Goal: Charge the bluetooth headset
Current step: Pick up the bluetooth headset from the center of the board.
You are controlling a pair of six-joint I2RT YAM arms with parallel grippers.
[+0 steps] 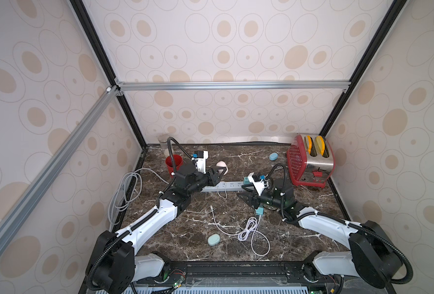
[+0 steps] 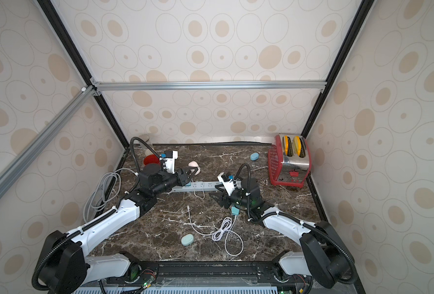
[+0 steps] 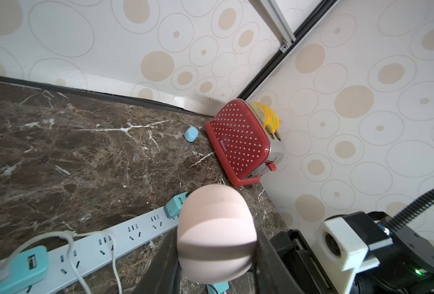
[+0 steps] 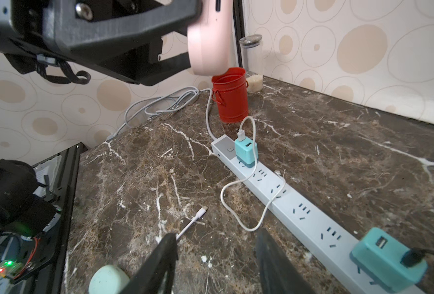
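Left gripper (image 1: pixel 221 171) is clamping the pink headset case (image 3: pixel 217 234) by its rounded sides and holding it up off the tabletop (image 1: pixel 185 236), over the power strip (image 1: pixel 232 185). Right gripper (image 4: pixel 215 257) is hanging low with its jaws apart and nothing between them. The pink case is well ahead of it and higher up.

A white connector tip (image 4: pixel 204 210) is lying flat on the tabletop just ahead of the right gripper, its cable passing under one jaw. A shorter white cable (image 4: pixel 249 229) is looping off the plugged-in teal charger (image 4: pixel 246 152) further ahead and ending on the strip.

My guess at the step: the right gripper is going for a cable end to feed into the case.

Risks:
- **Wrong cable:** in a top view the near tip's lead is running into a coil (image 1: pixel 249 226) and on to a loose teal charger (image 1: pixel 259 210) beside the right gripper. That charger looks unplugged, so plugging this tip in may charge nothing.
- **Bad pick:** the tip is thin and flat on the marble, so the jaws may scrape or pinch the lead instead, and the plug may twist.
- **Insertion:** I can't make out the case's port. A misaligned push could spin or pop the smooth case out of the left gripper.
- **Clutter:** the mint case (image 4: pixel 107 278) is lying right beside the right gripper and could get knocked or dragged by the cable.
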